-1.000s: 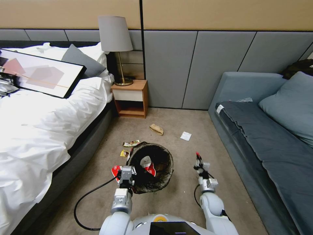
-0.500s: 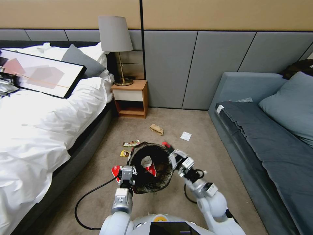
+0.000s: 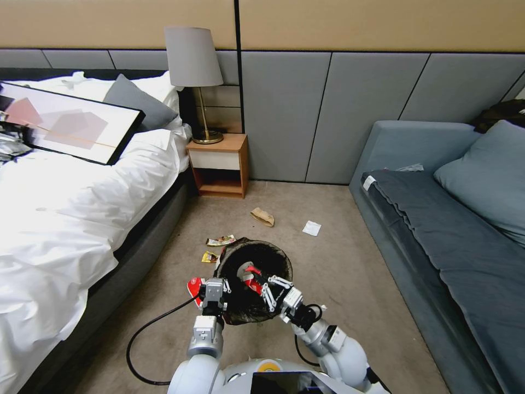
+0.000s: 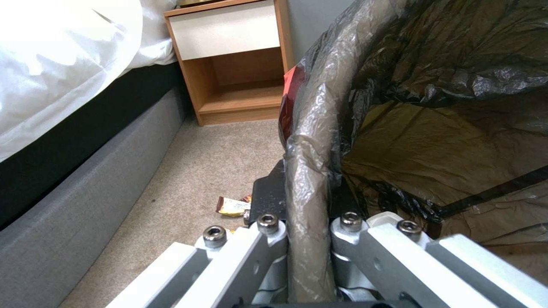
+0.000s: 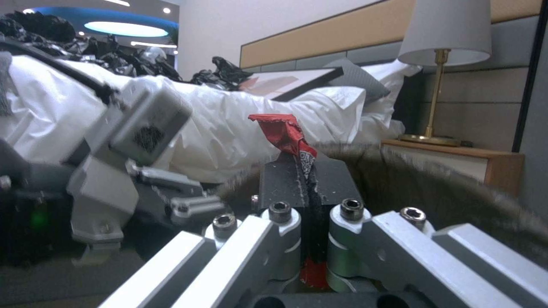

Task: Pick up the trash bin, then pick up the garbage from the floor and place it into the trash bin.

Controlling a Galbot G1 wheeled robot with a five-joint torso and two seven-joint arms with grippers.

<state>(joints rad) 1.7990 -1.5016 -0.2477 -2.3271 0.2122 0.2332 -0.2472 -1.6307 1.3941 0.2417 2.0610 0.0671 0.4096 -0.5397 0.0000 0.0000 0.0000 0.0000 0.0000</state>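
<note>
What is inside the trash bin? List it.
Inside the trash bin: black liner, a red-and-white packet. The right gripper holds a red wrapper over the opening, hiding part of the bottom.

Beige carpet floor; on it brown paper bag; white slip; two wrappers.

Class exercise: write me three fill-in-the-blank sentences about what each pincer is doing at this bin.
1. The left pincer is shut on the trash bin's ____.
2. The right pincer holds a ____ snack packet.
3. That packet is over the bin's ____.

Missing words: rim; red; opening
</note>
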